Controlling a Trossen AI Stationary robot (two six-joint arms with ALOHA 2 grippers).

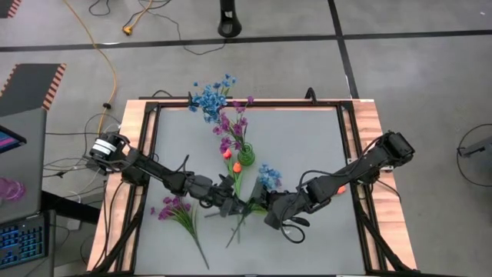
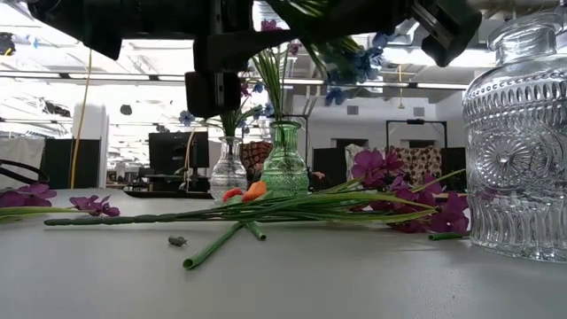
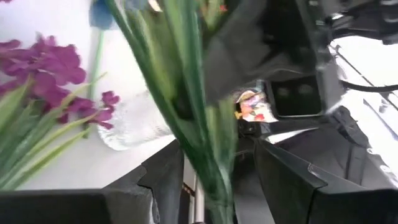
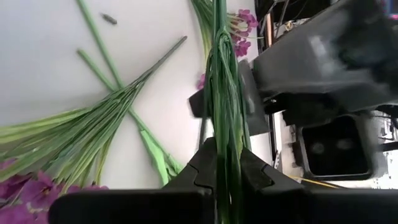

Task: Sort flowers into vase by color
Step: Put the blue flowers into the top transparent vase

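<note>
High view: the grey table [image 1: 307,138] carries both dark arms, which meet low of centre, toward six o'clock. The left arm comes in from nine o'clock and the right arm from three o'clock. Between them, raised off the surface, is a blue flower sprig [image 1: 268,176], its blue head pointing toward twelve o'clock and its green stem running down toward the grippers. The right gripper [image 4: 227,163] has its fingers pressed together on that bundle of green stem, as the right wrist view shows plainly. The left gripper [image 3: 214,180] sits right against the same stem; its fingers stand spread either side of the green stalk, and from the blurred left wrist view I cannot tell whether they touch it. At twelve o'clock on the table a clear vase holds a blue bunch [image 1: 209,96], and just below it, toward the centre, a green glass vase [image 2: 284,164] holds purple flowers [image 1: 233,127]. Orange-red tulip buds [image 1: 237,161] lie just beside the green vase on its eight o'clock side. A loose purple sprig [image 1: 175,208] lies at about seven o'clock, its stem trailing toward the near edge. In the low view a large patterned clear glass vase [image 2: 518,142] stands close to the camera at three o'clock, with more purple blooms and long green stems lying on the table beside it.
</note>
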